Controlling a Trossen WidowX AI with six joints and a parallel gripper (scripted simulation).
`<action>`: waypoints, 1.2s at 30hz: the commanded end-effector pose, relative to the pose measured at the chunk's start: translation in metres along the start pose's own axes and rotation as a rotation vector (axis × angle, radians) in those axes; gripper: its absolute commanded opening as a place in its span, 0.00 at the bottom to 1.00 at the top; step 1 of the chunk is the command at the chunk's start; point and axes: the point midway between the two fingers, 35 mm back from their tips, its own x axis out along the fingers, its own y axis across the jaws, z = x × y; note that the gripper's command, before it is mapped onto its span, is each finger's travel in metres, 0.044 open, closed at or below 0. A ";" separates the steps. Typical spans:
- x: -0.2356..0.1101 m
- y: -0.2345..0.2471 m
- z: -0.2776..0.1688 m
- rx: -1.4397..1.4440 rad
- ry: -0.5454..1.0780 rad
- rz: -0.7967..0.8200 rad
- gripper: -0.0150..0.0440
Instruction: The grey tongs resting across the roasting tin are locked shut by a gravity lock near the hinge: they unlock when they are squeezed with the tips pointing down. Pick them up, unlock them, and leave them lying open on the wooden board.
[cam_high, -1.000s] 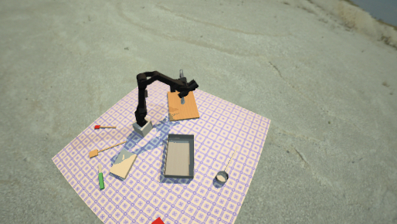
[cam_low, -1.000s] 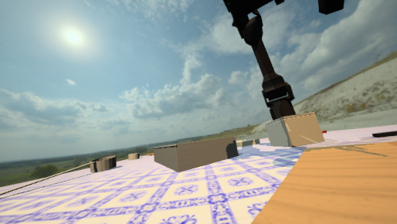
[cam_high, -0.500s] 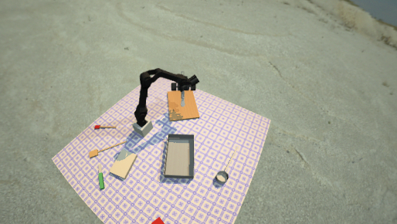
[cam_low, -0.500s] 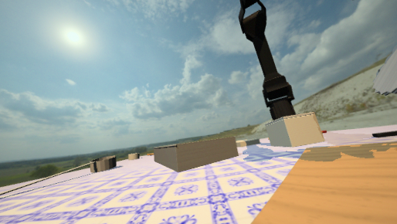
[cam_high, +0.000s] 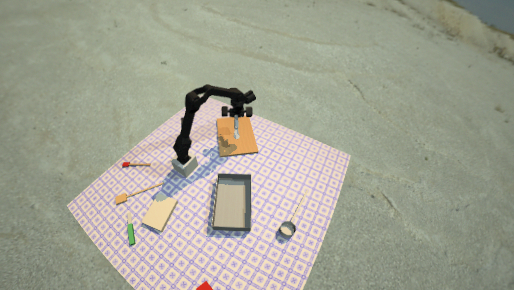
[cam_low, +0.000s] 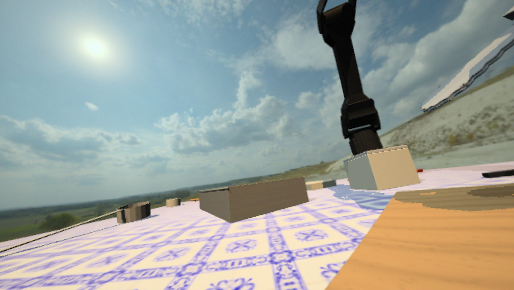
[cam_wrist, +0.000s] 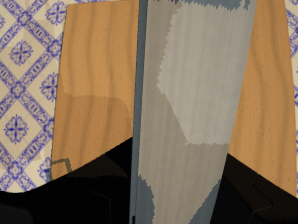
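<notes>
The jaws pinch the grey tongs (cam_high: 236, 128), which are held roughly level over the wooden board (cam_high: 244, 142)

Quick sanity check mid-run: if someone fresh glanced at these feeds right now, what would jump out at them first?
The black arm arching over the patterned cloth, its gripper shut on the grey tongs, which are held roughly level over the wooden board at the cloth's far side. In the wrist view the tongs fill the frame, with the board right beneath. Next, the roasting tin, mid-cloth with nothing across it.
</notes>
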 end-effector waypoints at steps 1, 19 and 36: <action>0.002 0.000 0.000 -0.006 0.102 -0.013 0.00; 0.003 0.007 -0.003 -0.082 0.487 -0.068 0.00; 0.015 0.005 -0.009 -0.082 0.487 -0.068 0.00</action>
